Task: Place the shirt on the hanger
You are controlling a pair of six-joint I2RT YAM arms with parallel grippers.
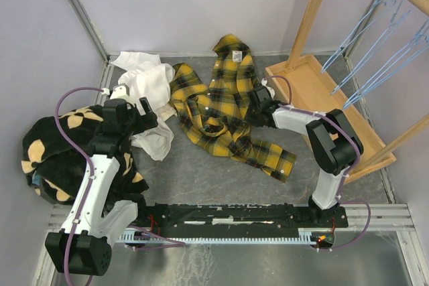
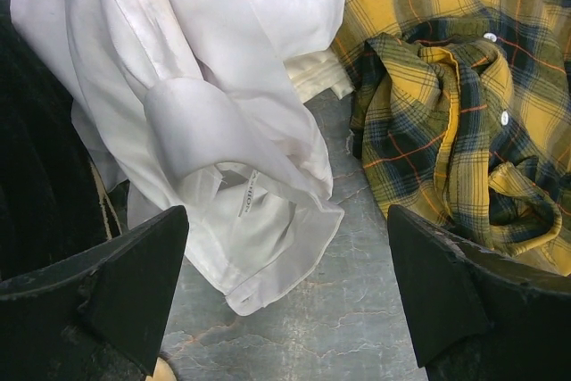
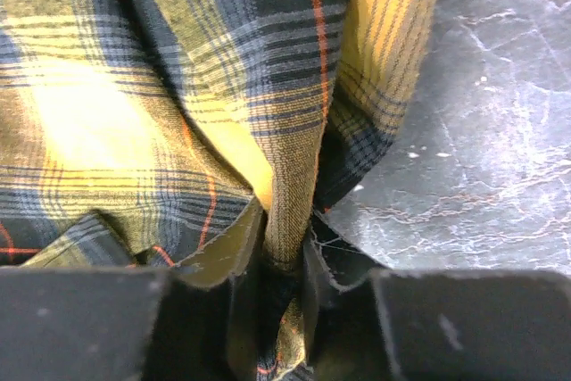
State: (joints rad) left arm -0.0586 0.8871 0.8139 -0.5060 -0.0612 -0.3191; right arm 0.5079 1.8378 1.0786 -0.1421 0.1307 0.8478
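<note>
The yellow and black plaid shirt [image 1: 221,108] lies crumpled on the grey table, hem toward the back wall. At the shirt's right edge, my right gripper [image 1: 259,102] is shut on a raised fold of it. The right wrist view shows the plaid shirt [image 3: 178,86] pinched between the right gripper [image 3: 284,238] jaws. My left gripper [image 1: 151,112] hangs open over the table, left of the shirt [image 2: 446,104]. In its wrist view the left gripper [image 2: 287,220] holds nothing, with a white cuff between the fingers. Several light-blue wire hangers [image 1: 375,38] hang from the wooden rail at the back right.
A plain white garment [image 1: 144,82] [image 2: 223,86] lies bunched left of the shirt. A black fleece with tan patches [image 1: 53,152] [image 2: 36,176] sits at the far left. The wooden rack's base [image 1: 322,85] stands on the right, close to my right arm.
</note>
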